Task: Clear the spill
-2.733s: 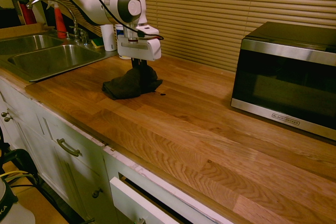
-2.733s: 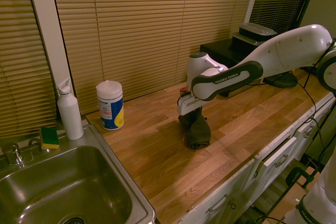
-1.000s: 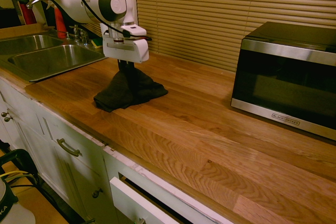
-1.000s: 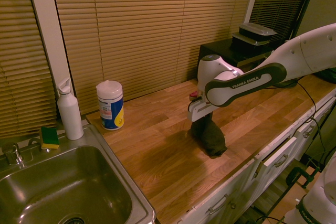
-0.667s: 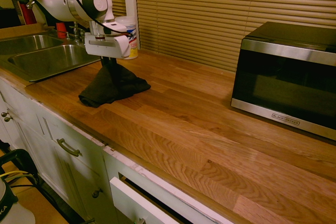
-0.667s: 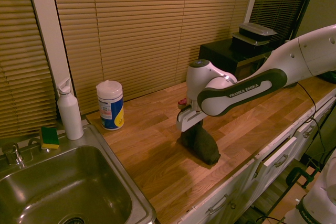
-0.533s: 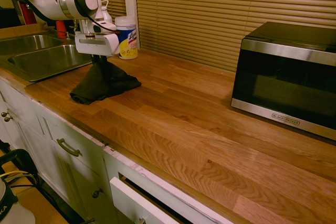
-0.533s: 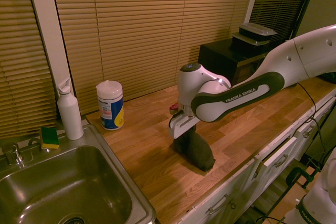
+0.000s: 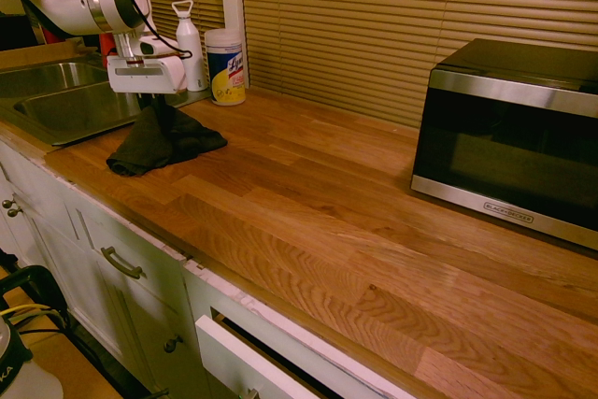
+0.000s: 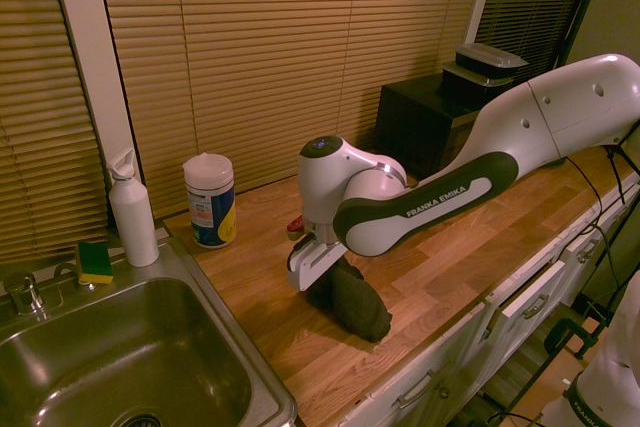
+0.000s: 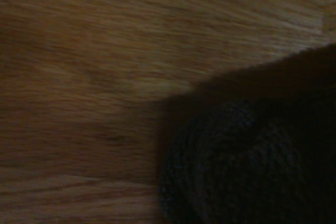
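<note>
My gripper point(image 9: 159, 117) points straight down and is shut on the top of a dark grey-black cloth point(image 9: 164, 142), which drapes onto the wooden counter point(image 9: 327, 193) close to the sink. From the other side, the gripper point(image 10: 325, 275) pins the same cloth point(image 10: 352, 299) near the counter's front edge. Up close, the wrist view has the cloth point(image 11: 252, 166) lying on bare wood point(image 11: 105, 51). No spill shows on the counter; whether any of it lies under the cloth cannot be seen.
A steel sink point(image 9: 75, 105) lies just beyond the cloth. A wipes canister point(image 9: 225, 64), a white bottle point(image 9: 190, 42) and a sponge point(image 10: 95, 260) stand by the blinds. A microwave point(image 9: 509, 133) sits at the counter's far end.
The arm has dragged the cloth along the counter, away from the microwave and toward the sink. The dark drops seen beside the cloth in the earliest frame no longer show.
</note>
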Tool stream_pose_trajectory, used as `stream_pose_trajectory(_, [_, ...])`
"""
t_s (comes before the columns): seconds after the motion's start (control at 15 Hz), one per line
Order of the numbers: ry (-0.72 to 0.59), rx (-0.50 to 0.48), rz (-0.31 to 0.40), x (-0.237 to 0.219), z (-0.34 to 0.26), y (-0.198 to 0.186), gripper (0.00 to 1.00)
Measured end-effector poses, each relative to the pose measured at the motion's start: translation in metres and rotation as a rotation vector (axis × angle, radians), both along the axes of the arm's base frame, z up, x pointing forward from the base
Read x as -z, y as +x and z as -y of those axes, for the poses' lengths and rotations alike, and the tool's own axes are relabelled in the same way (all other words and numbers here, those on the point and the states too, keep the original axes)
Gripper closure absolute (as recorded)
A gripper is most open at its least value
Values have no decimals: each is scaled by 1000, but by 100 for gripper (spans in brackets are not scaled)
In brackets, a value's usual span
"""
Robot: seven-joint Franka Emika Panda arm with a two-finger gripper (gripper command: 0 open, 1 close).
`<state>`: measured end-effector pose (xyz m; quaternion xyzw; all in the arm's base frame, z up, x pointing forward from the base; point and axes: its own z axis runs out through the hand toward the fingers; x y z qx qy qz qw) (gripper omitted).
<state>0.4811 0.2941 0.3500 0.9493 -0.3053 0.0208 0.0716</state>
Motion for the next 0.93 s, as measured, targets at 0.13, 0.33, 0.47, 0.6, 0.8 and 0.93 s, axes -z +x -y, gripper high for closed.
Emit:
stream_pose_trajectory(0.13, [-1,-13,6,-1,-18,-1,100])
stream_pose_trajectory(0.33, [-7,-26,17,-3,-43,2,100])
stream_pose_trajectory(0.47, [-5,-30,18,-4,-56,4,0])
stream_pose_trajectory(0.6, [0,-29,23,-6,-61,7,0])
stream_pose_trajectory(0.8, [3,-26,27,-9,-62,10,0])
stream_pose_trajectory(0.93, [3,-24,27,-9,-61,10,0])
